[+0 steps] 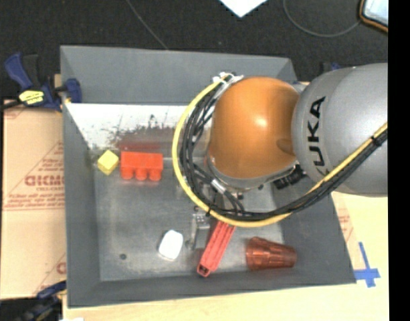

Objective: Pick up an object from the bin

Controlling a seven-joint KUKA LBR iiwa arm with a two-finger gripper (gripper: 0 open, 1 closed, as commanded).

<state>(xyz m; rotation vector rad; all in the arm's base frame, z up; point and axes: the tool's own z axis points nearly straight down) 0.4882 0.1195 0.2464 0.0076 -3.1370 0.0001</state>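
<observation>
My gripper reaches down under the arm's orange cover, near the front middle of the bin. Right beside it lies a long red bar, slanting from the gripper toward the bin's front wall; its upper end is next to the gripper, and I cannot tell whether they touch. A small white rounded piece rests just left of the gripper. A coppery-red ribbed cup lies on its side to the right of the bar.
An orange-red toy block and a small yellow cube sit at the back left of the bin floor. The arm and its cables cover the bin's right and middle.
</observation>
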